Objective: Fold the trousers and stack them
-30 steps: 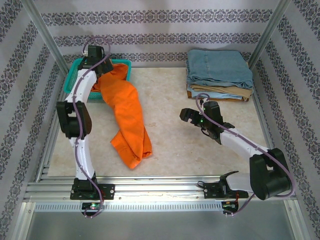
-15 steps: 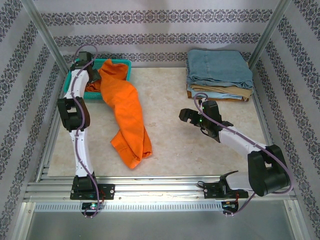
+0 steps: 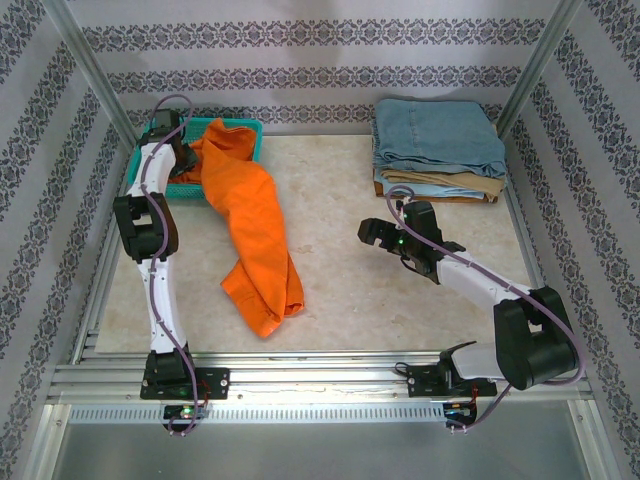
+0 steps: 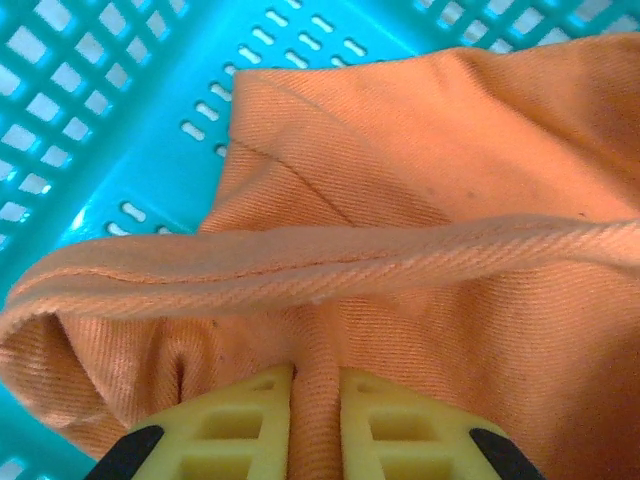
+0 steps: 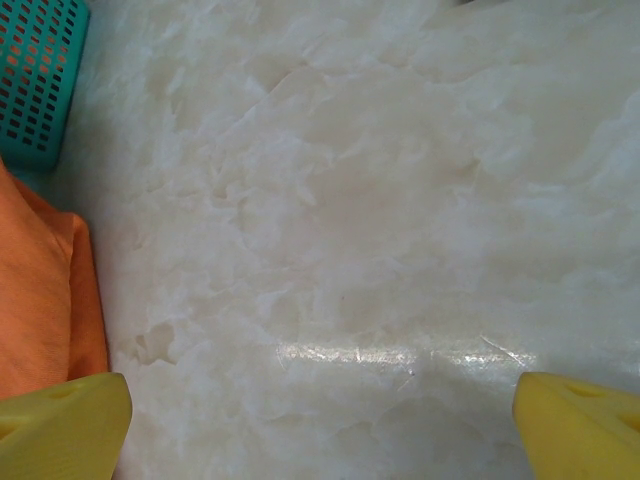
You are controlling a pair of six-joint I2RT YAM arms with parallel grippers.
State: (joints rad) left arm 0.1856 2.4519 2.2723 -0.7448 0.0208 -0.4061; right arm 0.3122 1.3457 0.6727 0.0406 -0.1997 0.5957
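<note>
The left gripper (image 4: pixel 316 385) closes on the trousers (image 3: pixel 255 215) inside the teal basket (image 3: pixel 247 128), its yellow fingers (image 4: pixel 250 425) drawn nearly together with a thin ridge of orange twill pinched between them. A thick stitched band of cloth lies just beyond the fingertips. From the grip the garment spills over the basket rim and trails in a long, fairly smooth strip across the table (image 3: pixel 340 290), toward the arm bases. The right gripper (image 5: pixel 320 420) hovers low over bare marble with its jaws spread wide and nothing in them; the orange cloth's edge lies just off one finger, and the folded denim pair (image 3: pixel 440 140) on the tan pair (image 3: pixel 430 187) sits beyond it. The fabric looks soft, light and limp, likely to sag and drag rather than keep any shape. It seems neither fragile nor slippery. The seamed band probably offers a firmer hold than loose cloth, ideally at two spaced points.
</note>
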